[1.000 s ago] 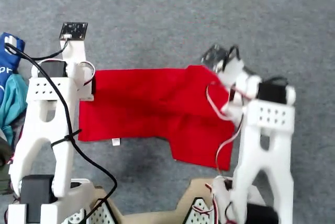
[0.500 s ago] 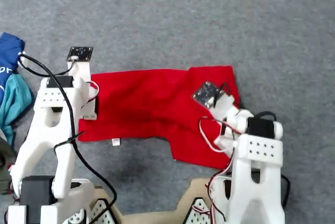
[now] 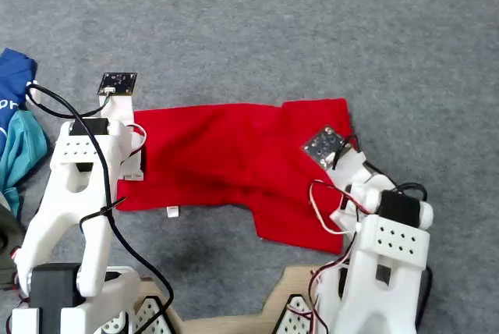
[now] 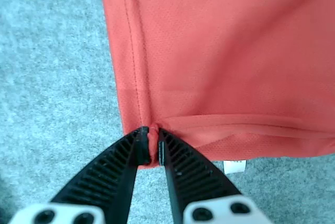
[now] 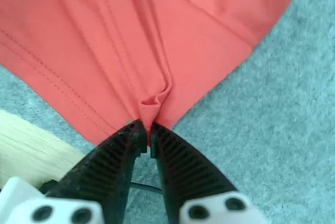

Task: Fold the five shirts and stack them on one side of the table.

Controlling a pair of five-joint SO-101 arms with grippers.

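A red shirt [image 3: 234, 162] lies partly folded across the middle of the grey table. My left gripper [image 4: 150, 148] is shut on the red shirt [image 4: 220, 62], pinching its near left corner into a small pucker; in the high view the left arm [image 3: 86, 170] stands at the shirt's left edge. My right gripper [image 5: 146, 132] is shut on the red shirt [image 5: 136, 41] at its near right edge, with a fold of cloth bunched between the jaws. The right arm [image 3: 374, 225] covers part of the shirt's right edge in the high view.
A blue shirt [image 3: 12, 88] and a teal one [image 3: 22, 154] lie heaped at the table's left edge. A wooden base plate [image 3: 288, 287] sits at the near edge between the arms. Open grey table [image 3: 312, 30] stretches beyond the red shirt.
The right arm has pulled back from the shirt's far right corner to its near right edge. The left arm drew slightly nearer too, and the shirt's far right corner now lies flat.
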